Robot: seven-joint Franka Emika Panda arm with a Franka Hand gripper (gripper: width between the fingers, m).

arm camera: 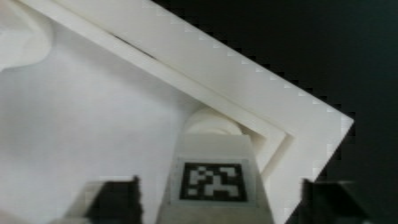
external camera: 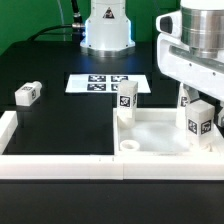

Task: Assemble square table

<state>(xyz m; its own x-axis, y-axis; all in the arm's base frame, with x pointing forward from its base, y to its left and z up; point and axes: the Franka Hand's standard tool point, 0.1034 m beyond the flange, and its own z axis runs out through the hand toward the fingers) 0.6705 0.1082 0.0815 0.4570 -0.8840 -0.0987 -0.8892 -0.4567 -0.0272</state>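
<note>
The wrist view alone is showing the end effector released, straddling a blocky tagged leg on the smooth white tabletop.

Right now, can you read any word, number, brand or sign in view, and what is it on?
No words, numbers or brands can be read in either view.
Marker board: black-white tags only, no text.
Lying leg: two tags, too small to make out.
Standing leg: two tags, pattern only.
Corner leg: two tags, blocky pattern, no letters.
Table top: no print shows.
</note>
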